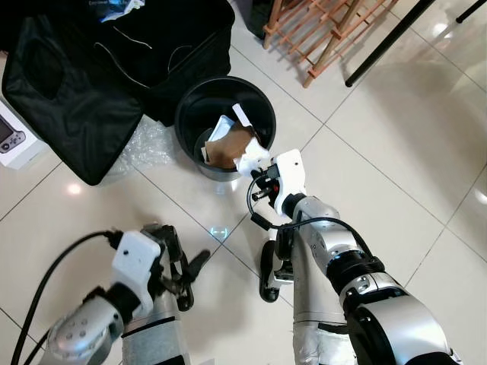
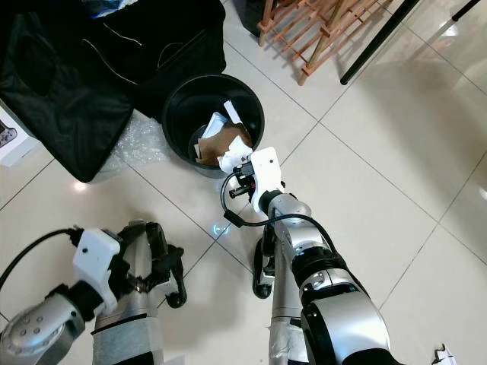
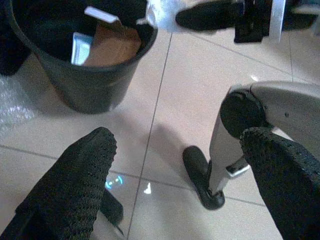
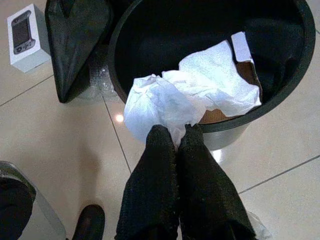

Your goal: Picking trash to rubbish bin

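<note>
Tissue (image 4: 172, 102), crumpled and white, hangs pinched between the closed fingers of my right gripper (image 4: 176, 136) at the near rim of the black rubbish bin (image 1: 185, 106), part of the wad over the opening and part still draped outside the wall above the tiled floor (image 1: 396, 137). Inside the bin lie a brown piece of cardboard (image 1: 228, 146) and some white paper scraps (image 1: 241, 114), so the load sits high on the near side. My left gripper (image 1: 185, 275) idles low over the tiles with its fingers apart and nothing between them. As I read it, the drop is the risk: let go from where the wrist stands now and the light tissue could slide down the outer wall, or catch on the rim and tip to the floor beside the clear plastic wrap (image 1: 148, 144) lying against the bin. Pushing further in carries its own hazard, since the fingers could nudge the rim and shift the light bin toward the black bag (image 1: 84, 99) behind it. A thin sheet may also cling to the textured pads when they part.
</note>
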Available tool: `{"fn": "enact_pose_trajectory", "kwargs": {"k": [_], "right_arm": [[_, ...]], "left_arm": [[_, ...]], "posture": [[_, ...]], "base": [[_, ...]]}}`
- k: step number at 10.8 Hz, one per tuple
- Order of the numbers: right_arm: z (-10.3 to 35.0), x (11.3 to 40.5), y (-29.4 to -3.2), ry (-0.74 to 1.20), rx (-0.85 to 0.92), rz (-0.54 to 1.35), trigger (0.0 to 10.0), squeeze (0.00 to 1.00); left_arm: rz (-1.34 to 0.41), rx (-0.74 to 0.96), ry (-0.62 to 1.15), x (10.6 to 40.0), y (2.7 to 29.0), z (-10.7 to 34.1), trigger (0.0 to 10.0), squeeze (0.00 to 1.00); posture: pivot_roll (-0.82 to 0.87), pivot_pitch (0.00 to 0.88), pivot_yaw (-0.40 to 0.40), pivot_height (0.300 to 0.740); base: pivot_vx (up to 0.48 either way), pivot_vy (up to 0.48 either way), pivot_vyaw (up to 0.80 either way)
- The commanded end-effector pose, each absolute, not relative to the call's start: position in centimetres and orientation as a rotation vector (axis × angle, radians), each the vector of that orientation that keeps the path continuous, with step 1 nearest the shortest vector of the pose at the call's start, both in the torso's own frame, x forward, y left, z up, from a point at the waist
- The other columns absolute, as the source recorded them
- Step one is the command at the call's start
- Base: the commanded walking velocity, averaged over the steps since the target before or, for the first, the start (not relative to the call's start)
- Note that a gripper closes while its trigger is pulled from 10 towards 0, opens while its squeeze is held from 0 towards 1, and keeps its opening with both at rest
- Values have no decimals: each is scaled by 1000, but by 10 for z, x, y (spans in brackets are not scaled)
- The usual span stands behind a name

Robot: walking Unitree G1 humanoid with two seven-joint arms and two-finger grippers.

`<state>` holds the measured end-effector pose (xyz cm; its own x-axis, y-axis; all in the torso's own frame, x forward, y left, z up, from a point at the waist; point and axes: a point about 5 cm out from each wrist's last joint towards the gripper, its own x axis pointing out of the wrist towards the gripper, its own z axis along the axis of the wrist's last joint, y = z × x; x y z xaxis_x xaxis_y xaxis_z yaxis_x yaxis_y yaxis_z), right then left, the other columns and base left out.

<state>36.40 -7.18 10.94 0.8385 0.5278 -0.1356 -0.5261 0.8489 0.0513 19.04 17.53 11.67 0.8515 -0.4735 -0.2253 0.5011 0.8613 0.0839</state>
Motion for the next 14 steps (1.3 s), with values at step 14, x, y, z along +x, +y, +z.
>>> {"fn": "enact_pose_trajectory", "kwargs": {"k": [14], "right_arm": [[87, 349, -45, 217, 108, 612, 10000, 1000]], "left_arm": [[-534, 119, 344, 154, 176, 106, 10000, 0]], "posture": [[253, 735, -85, 583]], "base": [[0, 0, 0]]}}
